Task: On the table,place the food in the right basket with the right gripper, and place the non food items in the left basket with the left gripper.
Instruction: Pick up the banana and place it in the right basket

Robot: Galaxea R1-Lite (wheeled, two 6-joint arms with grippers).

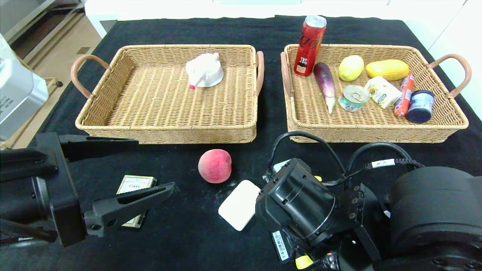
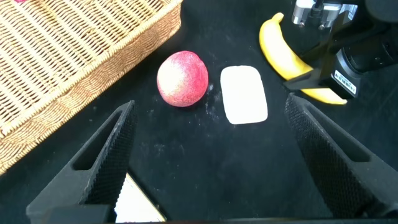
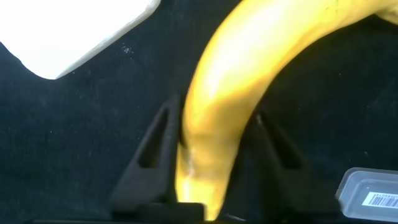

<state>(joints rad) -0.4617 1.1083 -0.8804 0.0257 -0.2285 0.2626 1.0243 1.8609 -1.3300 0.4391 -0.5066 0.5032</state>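
1. Our right gripper [image 3: 208, 155] is low over the near side of the bench [image 1: 180, 233], and its fingers are pinched onto the sides of the banana [image 3: 249, 81], which lies on the black cloth just beside the white block [image 2: 244, 93].
2. We grip the banana across its narrow body near one end, probably because that span fits between the fingers and the curve stops it rolling.
3. It is food, so we judge it is bound for the right basket [image 1: 448, 128], which already holds a can, fruit and packets.
4. The peach [image 1: 214, 165] waits on the bench in front of the baskets, also for the right side.
5. Our left gripper [image 2: 205, 168] hovers with fingers spread wide and empty, near the small card box [image 1: 135, 185]; the left basket [image 1: 113, 124] holds one white item.
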